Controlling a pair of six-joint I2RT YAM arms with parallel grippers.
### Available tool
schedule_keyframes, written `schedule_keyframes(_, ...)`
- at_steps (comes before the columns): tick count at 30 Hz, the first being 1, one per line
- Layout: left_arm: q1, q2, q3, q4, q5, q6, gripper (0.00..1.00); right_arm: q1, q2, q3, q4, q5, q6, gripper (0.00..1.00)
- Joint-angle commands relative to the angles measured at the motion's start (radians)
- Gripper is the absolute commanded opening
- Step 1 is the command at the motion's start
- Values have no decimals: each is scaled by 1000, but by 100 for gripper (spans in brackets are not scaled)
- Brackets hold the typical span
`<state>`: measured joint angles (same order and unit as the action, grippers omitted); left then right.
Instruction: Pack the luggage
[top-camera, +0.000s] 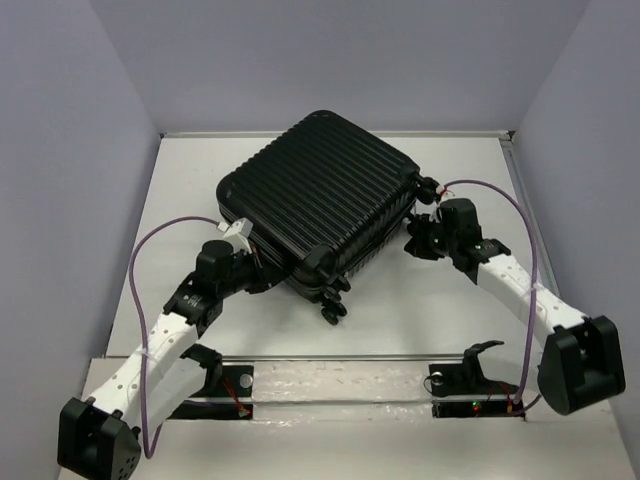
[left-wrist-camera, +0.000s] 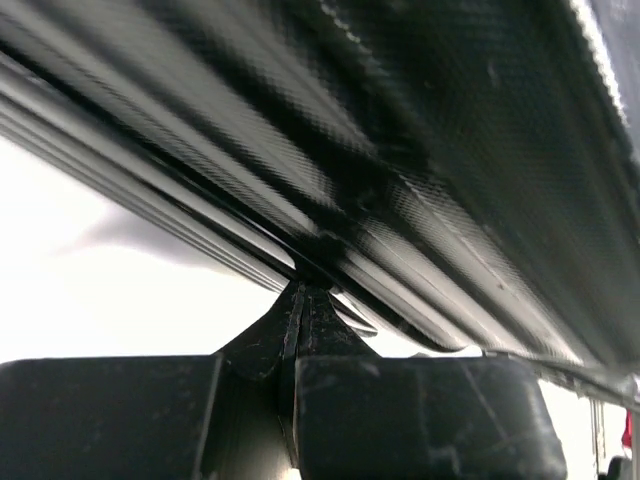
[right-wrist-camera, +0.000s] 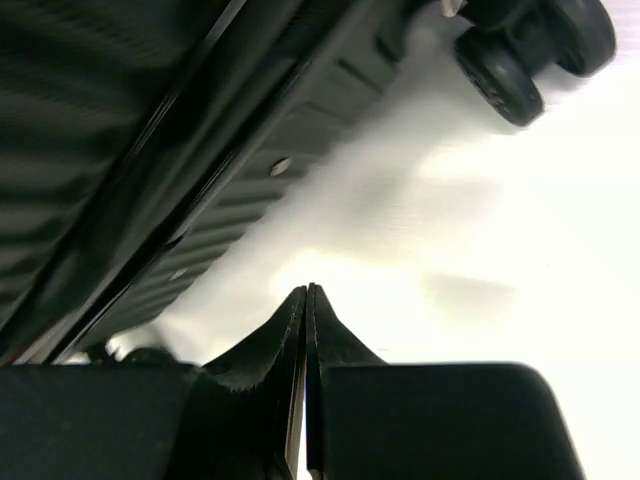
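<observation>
White table (top-camera: 420, 320), lilac walls (top-camera: 350, 60); luggage (top-camera: 320, 190) lies flat between left gripper (left-wrist-camera: 300, 292), right gripper (right-wrist-camera: 306, 293), both pinched together, empty.

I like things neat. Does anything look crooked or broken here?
The suitcase lies askew, its sides slanted against the table edges. No damage or spill shows.
</observation>
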<state>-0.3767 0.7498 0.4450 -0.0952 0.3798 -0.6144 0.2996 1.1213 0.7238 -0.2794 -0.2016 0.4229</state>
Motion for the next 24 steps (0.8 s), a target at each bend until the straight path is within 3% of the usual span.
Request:
schedule_keyframes(1, -97, -3, -17, 155, -28, -47, 6, -19, 165, 161, 157, 126, -36, 7)
schedule_keyframes(6, -201, 39, -11, 192, -94, -71, 6, -69, 357, 394, 195, 110, -122, 7)
schedule_keyframes(11, -295, 127, -6, 285, -128, -102, 6, -102, 555, 636, 217, -53, -182, 7)
schedule_keyframes(14, -353, 175, 18, 327, -136, -116, 6, -102, 578, 680, 192, -90, -205, 7)
schedule_keyframes(16, -402, 216, 56, 347, -147, -111, 6, -102, 528, 623, 169, -99, -196, 14)
schedule_keyframes(17, -416, 236, 84, 350, -151, -95, 6, -102, 494, 576, 169, -88, -188, 24)
schedule_keyframes(21, -452, 249, 118, 341, -98, -65, 6, -102, 301, 246, 264, -125, -90, 41)
schedule_keyframes(24, -461, 232, 112, 321, -29, -68, 7, -24, 154, -39, 440, -156, -61, 39)
